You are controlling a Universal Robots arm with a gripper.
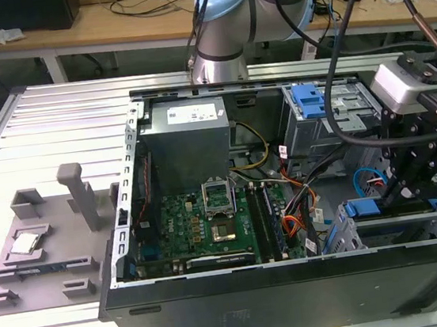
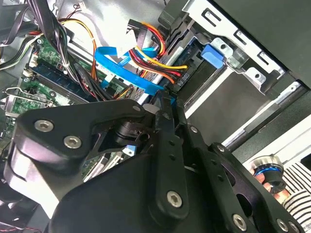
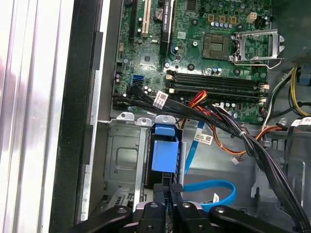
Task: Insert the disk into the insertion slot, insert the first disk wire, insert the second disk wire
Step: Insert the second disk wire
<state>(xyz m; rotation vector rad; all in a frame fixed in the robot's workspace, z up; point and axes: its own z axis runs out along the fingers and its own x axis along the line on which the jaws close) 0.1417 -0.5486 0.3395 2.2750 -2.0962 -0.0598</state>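
Observation:
The disk (image 1: pixel 360 210) sits in the insertion slot (image 1: pixel 406 228) of the silver drive cage at the exterior view's right, its blue front bar (image 3: pixel 164 130) facing the motherboard. My gripper (image 1: pixel 394 194) hangs over the disk's inner end. In both wrist views the black fingers stand close together, shut on the end of a blue flat wire (image 2: pixel 121 68) at the gripper (image 2: pixel 167 99) tip. A black plug with red, yellow and orange wires (image 2: pixel 163 60) lies against the disk's end beside it. The gripper (image 3: pixel 169 187) hides where the blue wire (image 3: pixel 214 187) meets the disk (image 3: pixel 164 155).
A grey cage with a blue latch (image 1: pixel 308 100) stands at the back right of the open case. Black cable bundles (image 3: pixel 233 126) cross between the motherboard (image 1: pixel 210 224) and the drive cage. A grey fixture (image 1: pixel 44 241) lies on the table at the exterior view's left.

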